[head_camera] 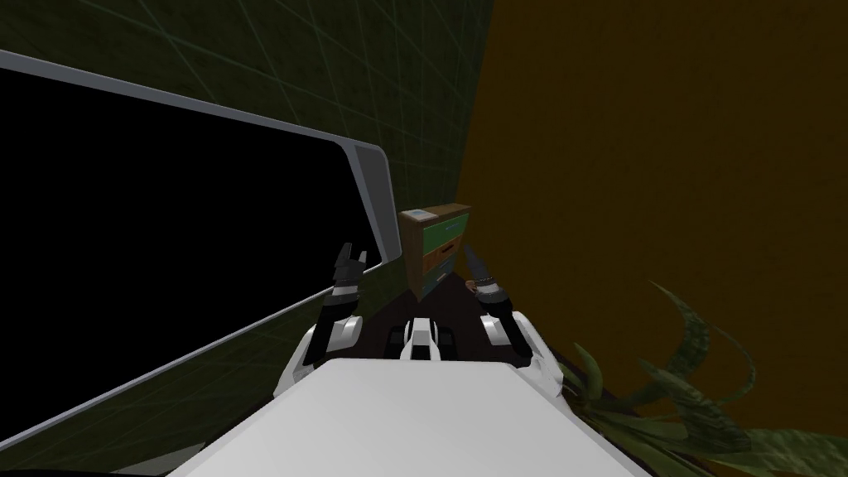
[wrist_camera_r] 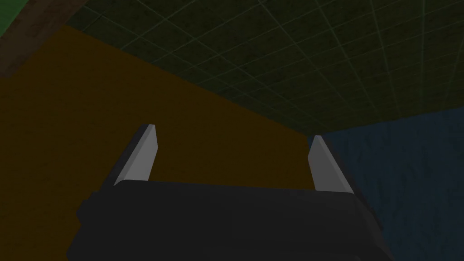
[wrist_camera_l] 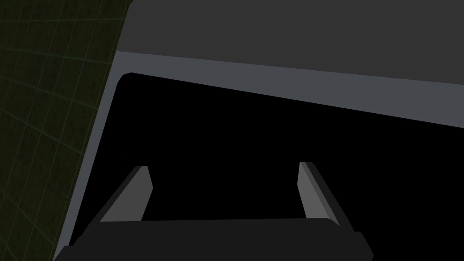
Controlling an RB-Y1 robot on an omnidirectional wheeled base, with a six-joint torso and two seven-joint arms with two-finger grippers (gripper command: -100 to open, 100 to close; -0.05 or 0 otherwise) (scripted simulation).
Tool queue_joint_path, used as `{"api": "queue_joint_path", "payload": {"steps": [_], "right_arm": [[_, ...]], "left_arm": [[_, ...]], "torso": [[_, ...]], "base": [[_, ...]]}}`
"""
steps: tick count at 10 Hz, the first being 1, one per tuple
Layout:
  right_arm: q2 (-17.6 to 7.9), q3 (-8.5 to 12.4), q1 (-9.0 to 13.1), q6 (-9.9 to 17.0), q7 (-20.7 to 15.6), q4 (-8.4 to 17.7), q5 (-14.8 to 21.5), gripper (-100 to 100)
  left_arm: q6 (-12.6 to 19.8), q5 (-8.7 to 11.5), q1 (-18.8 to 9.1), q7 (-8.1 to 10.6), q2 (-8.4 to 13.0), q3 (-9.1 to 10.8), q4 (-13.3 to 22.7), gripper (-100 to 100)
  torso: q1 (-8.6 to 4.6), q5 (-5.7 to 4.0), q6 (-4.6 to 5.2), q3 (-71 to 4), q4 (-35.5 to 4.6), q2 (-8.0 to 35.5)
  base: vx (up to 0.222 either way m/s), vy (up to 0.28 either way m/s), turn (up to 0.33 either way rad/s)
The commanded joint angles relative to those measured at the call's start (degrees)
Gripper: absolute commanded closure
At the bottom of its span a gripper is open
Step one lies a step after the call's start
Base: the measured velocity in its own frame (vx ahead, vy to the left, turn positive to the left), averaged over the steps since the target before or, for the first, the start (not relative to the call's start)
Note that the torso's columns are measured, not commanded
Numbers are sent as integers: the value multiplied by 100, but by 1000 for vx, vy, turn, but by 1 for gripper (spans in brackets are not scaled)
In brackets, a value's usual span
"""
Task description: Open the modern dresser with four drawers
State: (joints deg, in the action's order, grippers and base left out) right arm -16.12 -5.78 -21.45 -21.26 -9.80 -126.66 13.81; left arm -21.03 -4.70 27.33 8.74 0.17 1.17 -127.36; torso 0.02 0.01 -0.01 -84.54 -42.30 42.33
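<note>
Left gripper (wrist_camera_l: 223, 165) is up in front of me, its 2 fingers (wrist_camera_l: 136, 195) spread wide with nothing between them. Right gripper (wrist_camera_r: 234, 131) is raised too, 2 fingers (wrist_camera_r: 141, 156) parted just as wide and also holding nothing. In the head view both hands sit just above the chest, left one on the left, right one on the right, and neither touches anything.

Between them and further ahead stands the dresser (head_camera: 437, 248), upright and apart from both grippers. It has a brown wooden body with coloured drawer fronts stacked down its face: green up top, orange below that, grey-blue lower down. All the fronts look flush and closed. A small pale square thing (head_camera: 421, 214) lies on its top.

The dresser sits in the corner where a dark green gridded wall (head_camera: 348, 74) meets an orange-brown wall (head_camera: 662, 166). To the left runs a big grey frame (head_camera: 374, 190) around a black area. Down on my right, a leafy green plant (head_camera: 687, 397) spreads against the orange-brown wall.
</note>
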Motion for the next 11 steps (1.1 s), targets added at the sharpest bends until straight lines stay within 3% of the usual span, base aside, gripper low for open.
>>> {"api": "queue_joint_path", "payload": {"steps": [1, 3, 8, 11], "right_arm": [[-197, -77, 129, 116, -360, 68, 187, -100], [-456, -181, 325, 264, -736, 181, 450, -100], [-725, -292, 534, 421, -1342, 305, 728, -100], [-1019, -406, 753, 587, -1833, 449, 1015, -100]], "left_arm": [[0, 0, 0, 0, 0, 0, 0, 0], [0, 0, 0, 0, 0, 0, 0, 0], [0, 0, 0, 0, 0, 0, 0, 0], [0, 0, 1, 0, 0, 0, 0, 0]], "torso": [[-2, -1, 0, -2, 1, -4], [-2, -1, 0, -3, 2, -5], [0, 0, 0, -3, 1, -4], [-4, -1, 3, -4, 2, -5]], "base": [[25, -22, 35], [33, -26, 92], [23, -20, 56], [29, -23, 64]]}}
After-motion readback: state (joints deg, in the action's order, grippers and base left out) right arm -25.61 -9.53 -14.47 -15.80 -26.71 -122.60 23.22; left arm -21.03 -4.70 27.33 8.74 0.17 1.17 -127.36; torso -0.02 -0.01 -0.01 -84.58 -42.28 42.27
